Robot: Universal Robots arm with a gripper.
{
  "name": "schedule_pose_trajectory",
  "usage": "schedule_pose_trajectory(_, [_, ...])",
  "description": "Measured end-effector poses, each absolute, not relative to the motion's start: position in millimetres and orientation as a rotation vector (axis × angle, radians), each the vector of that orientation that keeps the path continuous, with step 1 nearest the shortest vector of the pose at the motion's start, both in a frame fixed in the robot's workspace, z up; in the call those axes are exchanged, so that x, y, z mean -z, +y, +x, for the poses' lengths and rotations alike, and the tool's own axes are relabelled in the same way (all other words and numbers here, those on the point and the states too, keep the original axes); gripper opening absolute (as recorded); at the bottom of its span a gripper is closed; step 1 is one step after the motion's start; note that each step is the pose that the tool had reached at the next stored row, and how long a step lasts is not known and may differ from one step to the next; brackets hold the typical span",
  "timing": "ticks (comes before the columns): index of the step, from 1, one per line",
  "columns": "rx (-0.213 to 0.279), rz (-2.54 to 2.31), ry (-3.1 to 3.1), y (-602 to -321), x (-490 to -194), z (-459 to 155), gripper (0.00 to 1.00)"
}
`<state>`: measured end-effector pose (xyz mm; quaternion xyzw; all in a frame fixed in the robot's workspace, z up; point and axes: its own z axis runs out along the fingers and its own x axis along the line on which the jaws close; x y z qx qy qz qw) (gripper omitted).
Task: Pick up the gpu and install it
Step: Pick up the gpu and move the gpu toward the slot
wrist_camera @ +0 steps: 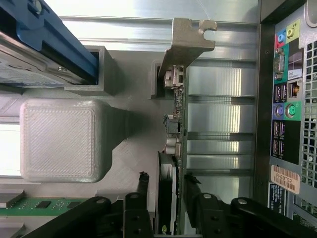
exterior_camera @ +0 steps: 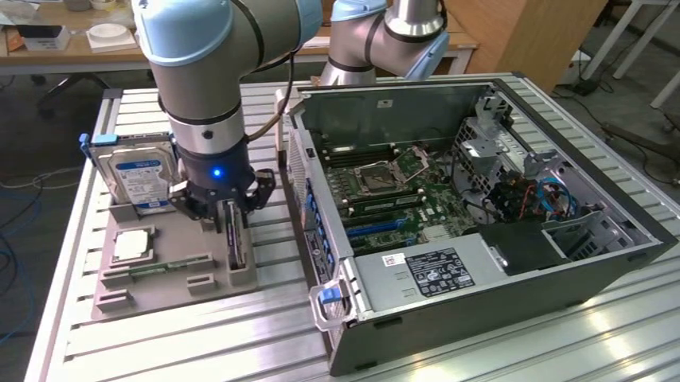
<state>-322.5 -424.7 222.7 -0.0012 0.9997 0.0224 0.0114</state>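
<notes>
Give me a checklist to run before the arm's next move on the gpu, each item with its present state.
1. Hand aligned on the card: ok. The hand straddles the gpu, one finger on each side.
2. Grip closed on the card: not ok. The hand is open, and a gap shows beside one finger.
3. Card standing on edge in the fixture tray: ok.
4. Hard drive apart from the hand: ok. It stands to the exterior view's left.
5. Computer case open: ok. The motherboard is exposed.
6. Slot for the card free: cannot tell.
</notes>
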Motion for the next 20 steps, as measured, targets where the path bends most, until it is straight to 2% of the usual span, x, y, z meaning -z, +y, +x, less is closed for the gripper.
schedule_pose_trajectory(1, [-0.070, -0.004, 3.118, -424.7, -222.7, -322.5, 0.39])
schedule_pose_trajectory(8, [-0.070, -0.004, 3.118, -424.7, -222.7, -322.5, 0.38])
schedule_pose_trajectory(9, [-0.070, -0.004, 3.118, -424.7, -222.7, -322.5, 0.31])
schedule_pose_trajectory(20, [-0.070, -0.062, 3.118, -424.7, -222.7, -322.5, 0.31])
